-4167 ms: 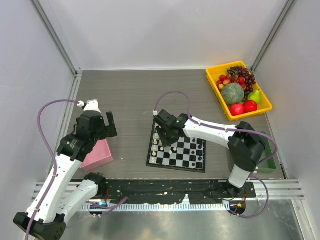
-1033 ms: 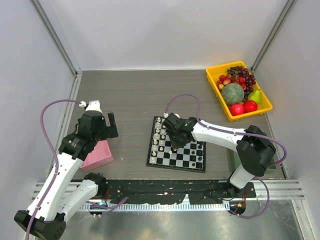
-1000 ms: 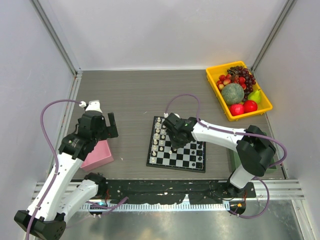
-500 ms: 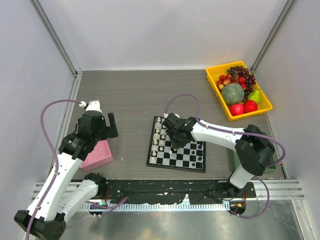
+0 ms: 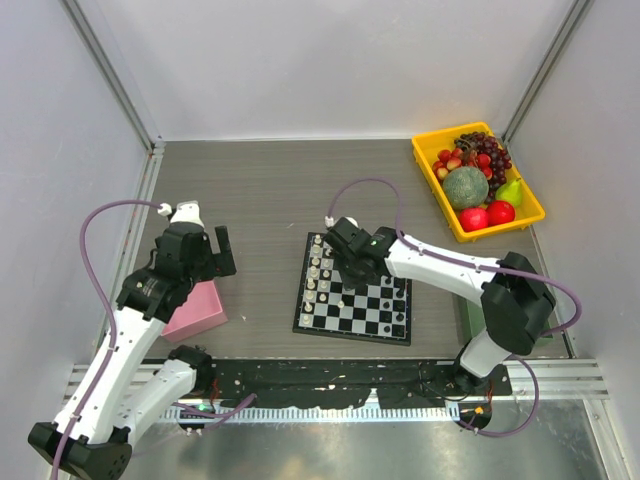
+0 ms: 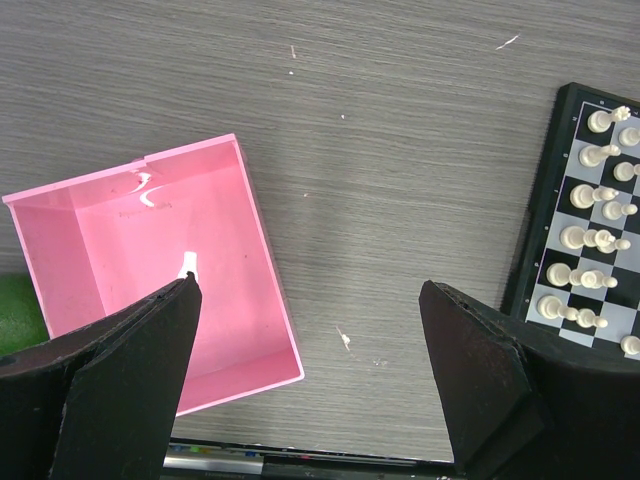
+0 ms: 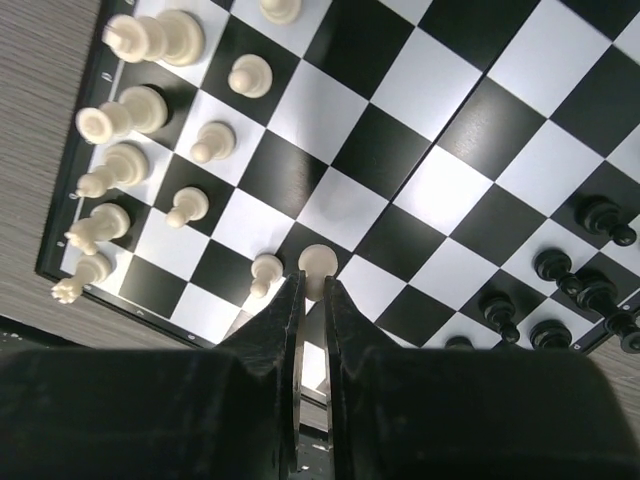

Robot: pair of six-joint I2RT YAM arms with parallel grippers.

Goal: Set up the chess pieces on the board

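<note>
Mid-game setup on the bench (image 5: pixel 260 190): the board (image 5: pixel 370 312) sits near centre, a little toward 5 o'clock, with the pink box (image 5: pixel 197 310) at 8 o'clock. The job looks partly done. White pieces (image 7: pixel 130 112) stand in two uneven files along the board's 9 o'clock edge, with gaps among them. Black pieces (image 7: pixel 555 265) cluster along the 3 o'clock edge, and their count cannot be made out. The box looks empty. The left gripper (image 6: pixel 310 290) hangs spread wide above the box and bare bench, holding nothing. The right gripper (image 7: pixel 312 282) is low over the white side, its tips pinched together on a pawn (image 7: pixel 318 260) beside the pawn file.
</note>
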